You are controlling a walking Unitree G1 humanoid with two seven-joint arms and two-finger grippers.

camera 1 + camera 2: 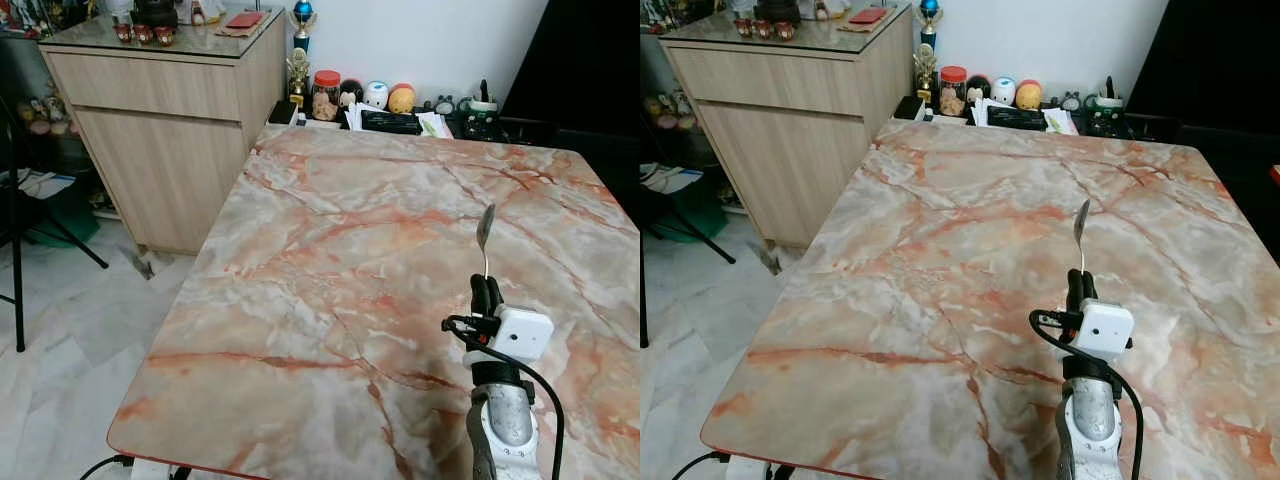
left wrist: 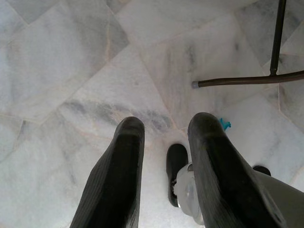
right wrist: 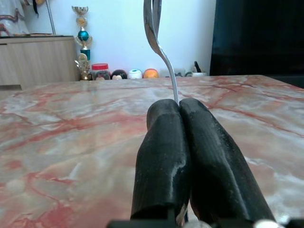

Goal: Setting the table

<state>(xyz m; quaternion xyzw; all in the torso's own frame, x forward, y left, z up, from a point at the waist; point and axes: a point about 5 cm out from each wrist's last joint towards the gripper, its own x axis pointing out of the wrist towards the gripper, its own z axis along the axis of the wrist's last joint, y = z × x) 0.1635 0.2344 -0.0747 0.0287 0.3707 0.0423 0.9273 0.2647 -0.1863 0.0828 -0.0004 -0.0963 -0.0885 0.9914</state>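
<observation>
Right gripper clenched on spoon handle, bowl toward 12 o'clock above marble table. Light, stiff, slippery steel; best pinched mid-handle. Left gripper released.

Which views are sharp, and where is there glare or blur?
Left eye view: sharp, evenly lit, soft sheen on the marble table. Right wrist view: the black fingers are near and soft, the spoon glints. Left wrist view: the floor is clear, the fingers shaded.

My marble table stretches ahead, with a jar and small figurines clustered along its far edge.
</observation>
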